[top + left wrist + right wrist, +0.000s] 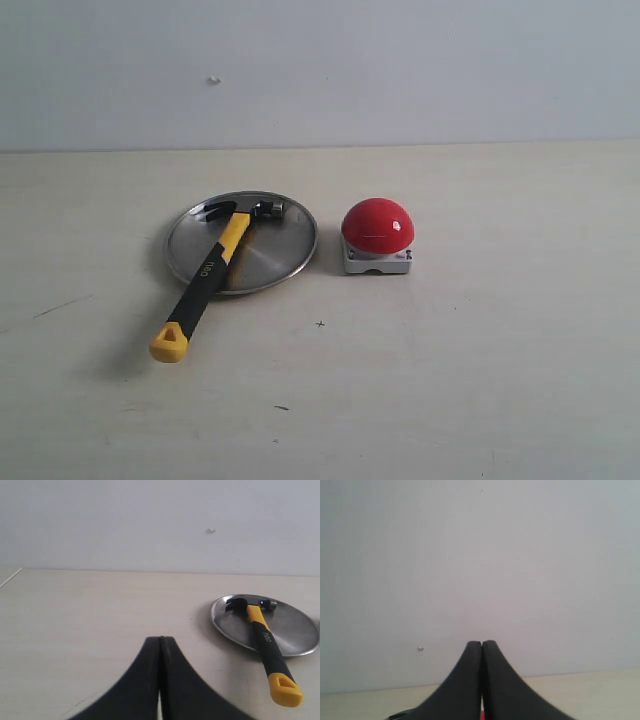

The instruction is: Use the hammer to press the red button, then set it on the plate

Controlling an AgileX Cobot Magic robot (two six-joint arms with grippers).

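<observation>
The hammer lies with its dark head on the silver plate; its black-and-yellow handle runs off the rim, and the yellow tip sticks out above the table toward the front left. The red button sits on its grey base just right of the plate. Neither gripper shows in the exterior view. My left gripper is shut and empty, well away from the hammer and plate. Pointing at the wall, my right gripper is shut and empty, with a sliver of red button showing between its fingers.
A pale wooden table carries everything, and a plain white wall rises behind its far edge. A small mark on the table lies in front of the plate.
</observation>
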